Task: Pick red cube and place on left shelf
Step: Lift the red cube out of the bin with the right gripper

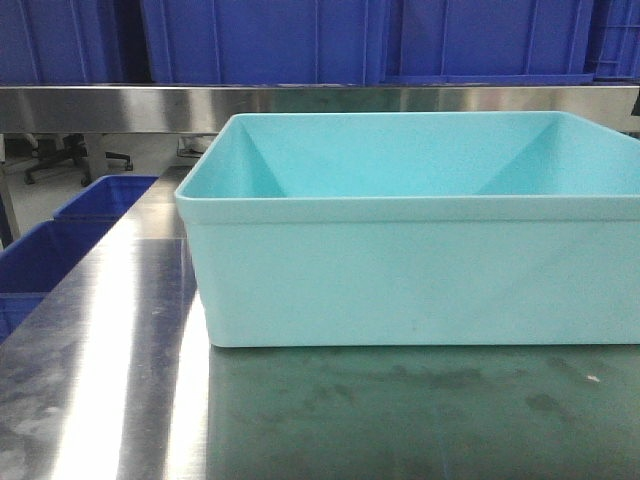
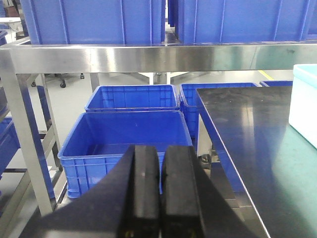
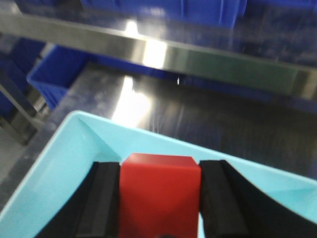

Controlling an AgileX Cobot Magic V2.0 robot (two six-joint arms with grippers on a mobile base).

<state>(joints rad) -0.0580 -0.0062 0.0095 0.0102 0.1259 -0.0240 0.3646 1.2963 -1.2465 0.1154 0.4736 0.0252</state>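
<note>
The bin (image 1: 420, 280) runs past the front view's right edge, and its front wall hides its floor. In the blurred right wrist view, the red cube (image 3: 159, 193) is cut off below; its underside, perhaps clear of the bin, is unseen.

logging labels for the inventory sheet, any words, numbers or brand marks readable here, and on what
None: no word, number or logo can be read in any view. The red cube, the teal bin and the blue crates show plain faces. The right wrist view is somewhat blurred.
</note>
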